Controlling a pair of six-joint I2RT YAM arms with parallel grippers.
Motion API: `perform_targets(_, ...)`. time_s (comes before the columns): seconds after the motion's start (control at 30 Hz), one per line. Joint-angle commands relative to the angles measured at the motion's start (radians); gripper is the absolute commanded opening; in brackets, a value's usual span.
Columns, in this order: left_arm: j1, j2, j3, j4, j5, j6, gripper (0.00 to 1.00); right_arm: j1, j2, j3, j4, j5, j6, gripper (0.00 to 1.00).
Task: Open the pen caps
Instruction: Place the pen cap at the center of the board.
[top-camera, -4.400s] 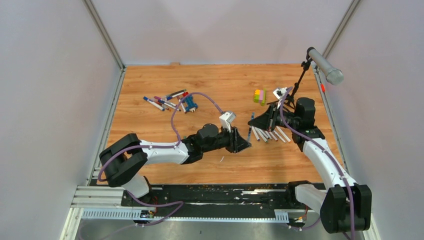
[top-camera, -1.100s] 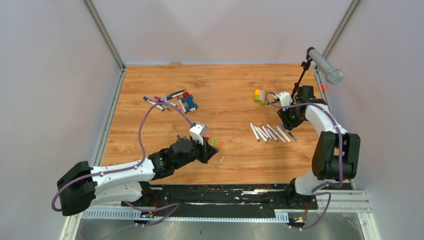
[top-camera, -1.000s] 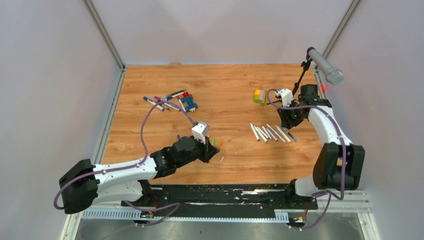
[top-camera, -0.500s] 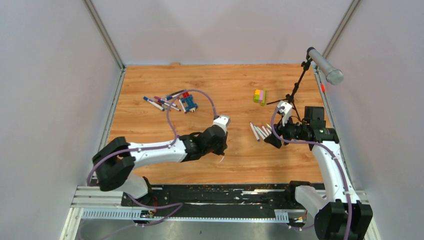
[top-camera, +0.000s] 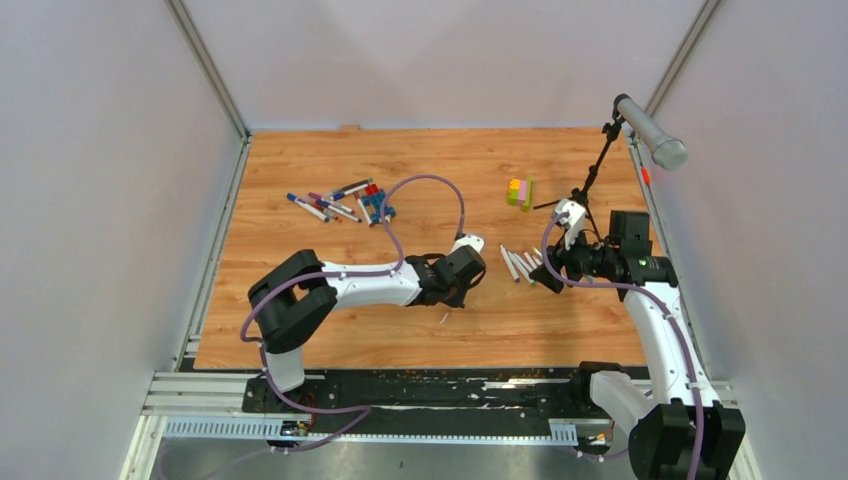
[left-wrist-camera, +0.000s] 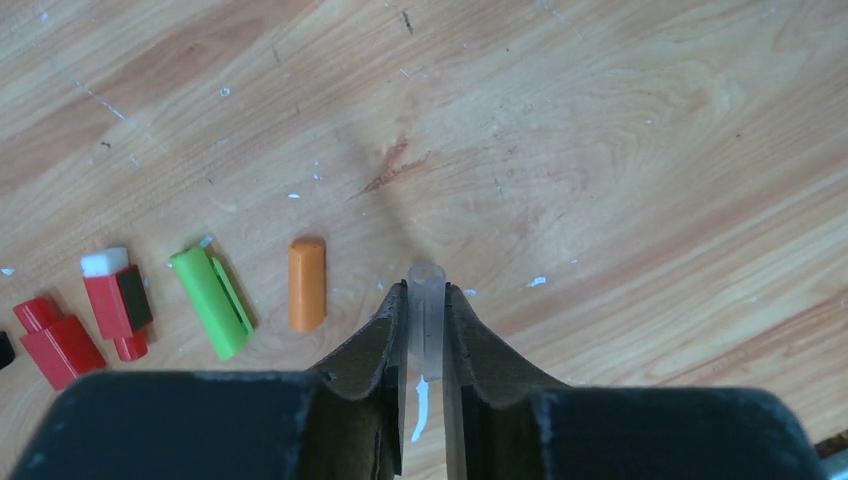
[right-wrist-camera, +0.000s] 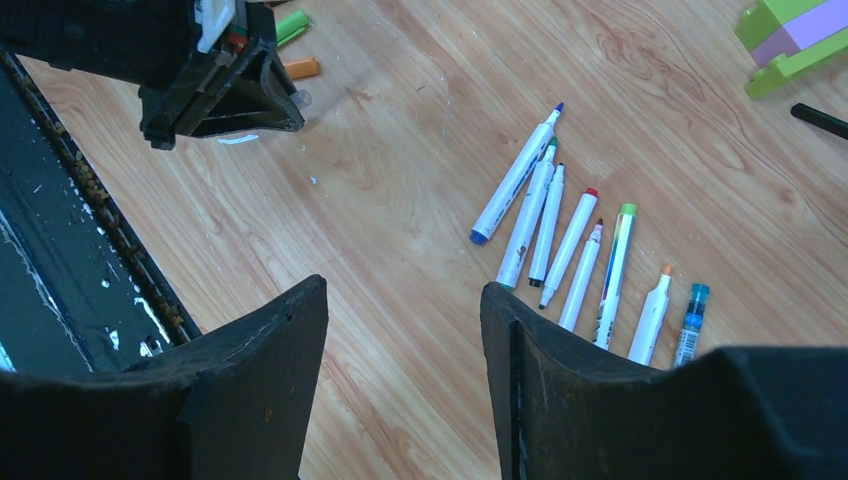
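Note:
My left gripper (left-wrist-camera: 427, 305) is shut on a clear, colourless pen cap (left-wrist-camera: 426, 285), whose end pokes out past the fingertips just above the wood. Left of it lie loose pen caps: orange (left-wrist-camera: 307, 283), green (left-wrist-camera: 211, 302) and red (left-wrist-camera: 118, 300). My right gripper (right-wrist-camera: 404, 300) hangs open over bare wood with nothing in it. Several uncapped white pens (right-wrist-camera: 565, 255) lie in a row to its right, also visible from above (top-camera: 525, 262). In the top view the left gripper (top-camera: 455, 295) is left of that row and the right gripper (top-camera: 548, 275) at its near end. More capped pens (top-camera: 325, 206) lie at the back left.
A blue-and-red toy brick figure (top-camera: 378, 206) sits by the back-left pens. A yellow-green-pink block stack (top-camera: 519, 192) and a black microphone stand (top-camera: 598, 170) are at the back right. The black base rail (top-camera: 430, 390) runs along the near edge.
The left arm has swung right toward the middle, carrying the clear cap. The right arm has pulled back from the far right to the near end of the pen row, its jaws wider apart.

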Motion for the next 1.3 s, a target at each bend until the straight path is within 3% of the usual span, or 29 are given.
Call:
perform_targets(0.0,-0.005,0.04,0.069,-0.065,-0.037,0.027,0.25,-0.003,-0.014,0.018,0.036,-0.006,-0.006,0.58)
perform_targets(0.2,-0.002,0.03,0.105,-0.084,-0.048,0.043,0.33,-0.002,-0.018,0.018,0.035,-0.004,-0.007,0.59)
perform_targets(0.4,0.003,-0.08,0.102,-0.068,-0.059,0.096,0.5,-0.002,-0.018,0.016,0.035,-0.002,-0.009,0.59)
perform_targets(0.53,0.062,-0.199,0.048,-0.033,-0.04,0.15,0.61,-0.002,-0.017,0.017,0.035,-0.002,-0.011,0.59)
perform_targets(0.6,0.113,-0.276,-0.005,0.002,-0.027,0.166,0.7,-0.002,-0.018,0.017,0.035,-0.002,-0.011,0.59)
perform_targets(0.73,0.259,-0.444,-0.172,0.136,0.019,0.149,0.98,-0.002,-0.021,0.016,0.035,-0.005,-0.013,0.59)
perform_targets(0.77,0.308,-0.483,-0.206,0.165,0.033,0.139,1.0,-0.002,-0.022,0.016,0.035,-0.007,-0.013,0.59)
perform_targets(1.0,0.719,-0.578,-0.305,0.25,0.207,-0.011,1.0,-0.002,-0.02,0.014,0.035,-0.015,-0.014,0.59)
perform_targets(1.1,0.827,-0.512,-0.251,0.165,0.113,-0.098,0.99,-0.002,-0.02,0.014,0.036,-0.016,-0.015,0.59)
perform_targets(1.27,0.895,-0.253,0.047,-0.237,-0.128,-0.205,0.88,-0.002,-0.02,0.012,0.037,-0.017,-0.016,0.59)
